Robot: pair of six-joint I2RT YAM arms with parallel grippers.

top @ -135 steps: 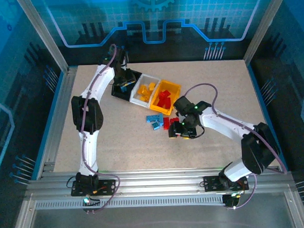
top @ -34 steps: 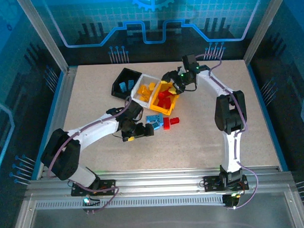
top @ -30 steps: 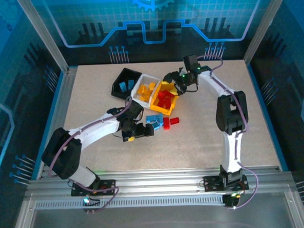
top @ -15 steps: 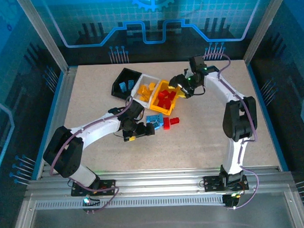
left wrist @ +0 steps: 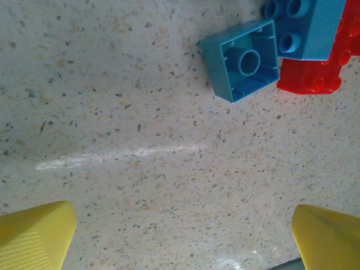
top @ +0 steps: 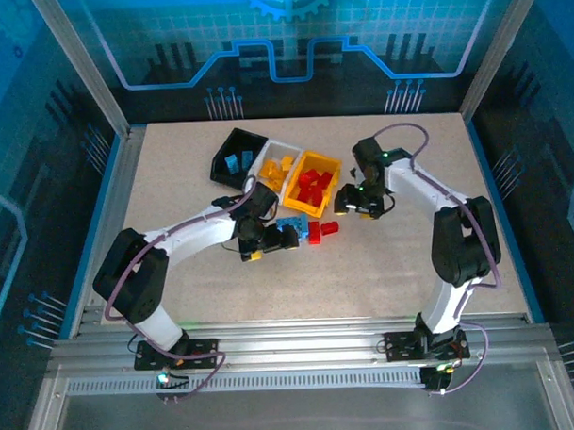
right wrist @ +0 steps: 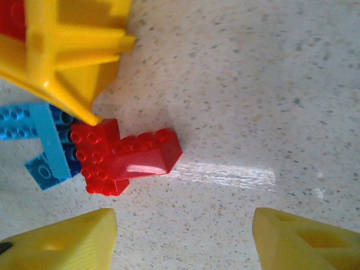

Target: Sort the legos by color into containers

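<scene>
Held the left hand [top: 274, 242] spread wide and empty, low over the tabletop [top: 411, 267], on the near side of the loose legos [top: 302, 228] close to its middle. Judged that a line-up on the blue pieces. Saw from the left wrist an upturned blue brick [left wrist: 243, 61], hollow side up, touching a second blue brick [left wrist: 306, 25] and a red brick [left wrist: 312, 76], all ahead of the yellow fingertips [left wrist: 34, 236] and none between them.

Held the right hand [top: 353, 205] parted as well, gripping nothing, just beside the near right corner of the yellow-orange bin [top: 328, 166]. Probably placed there for the red pieces. Found from the right wrist a red cluster [right wrist: 126, 154] pressed against blue pieces [right wrist: 45, 146], just in front of the bin corner [right wrist: 67, 50], so likely awkward to reach.

Set toward the far edge, slanting in a joined row: black bin [top: 235, 141] with blue inside, white bin [top: 266, 157] with yellow, yellow-orange bin with red. Seemed mostly sorted, with a few bricks left out.

Worked on pale speckled stone-look board, glossy enough to streak the light. Enclosed by aluminium rails [top: 301, 332] and blue-lit panels.
</scene>
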